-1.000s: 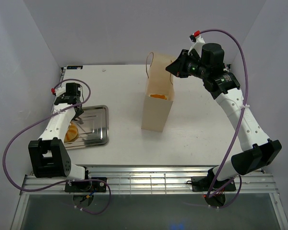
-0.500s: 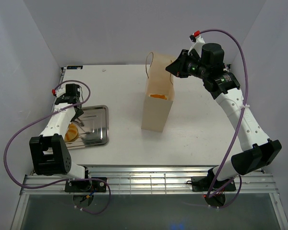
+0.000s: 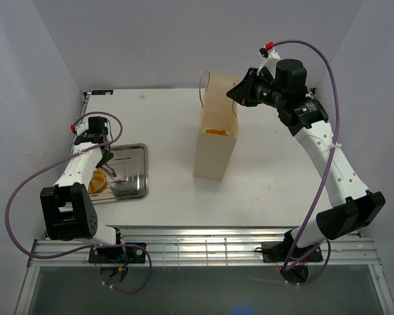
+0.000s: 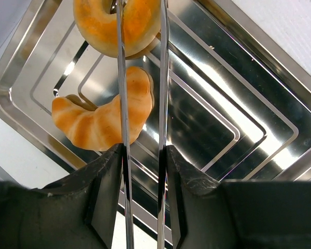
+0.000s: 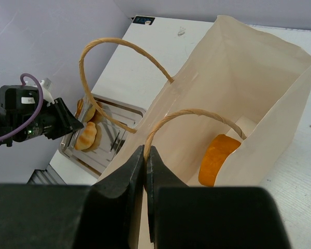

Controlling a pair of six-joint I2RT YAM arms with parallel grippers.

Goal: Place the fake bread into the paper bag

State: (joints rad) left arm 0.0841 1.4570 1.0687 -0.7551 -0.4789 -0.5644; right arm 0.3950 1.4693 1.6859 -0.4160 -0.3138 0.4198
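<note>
Bread: round bun [image 4: 140,21] at top centre, between tweezers [image 4: 163,78] tips; croissant [image 4: 93,122] lower left, on tray [image 4: 238,119].
Left gripper [image 4: 142,155]: squeezing tweezers.
Right gripper [image 5: 145,155]: pinching paper bag [image 5: 238,78] handle; orange piece [image 5: 217,155] inside.

Bright even light, glare on tray [image 4: 259,129]

Top camera looks down from behind; both closer wrist views share the tray [image 4: 233,129].

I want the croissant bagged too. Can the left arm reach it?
Probably yes. The left gripper holds tweezers right over the croissant, which lies uncovered in the tray. Only the round bun sits by its end.
</note>
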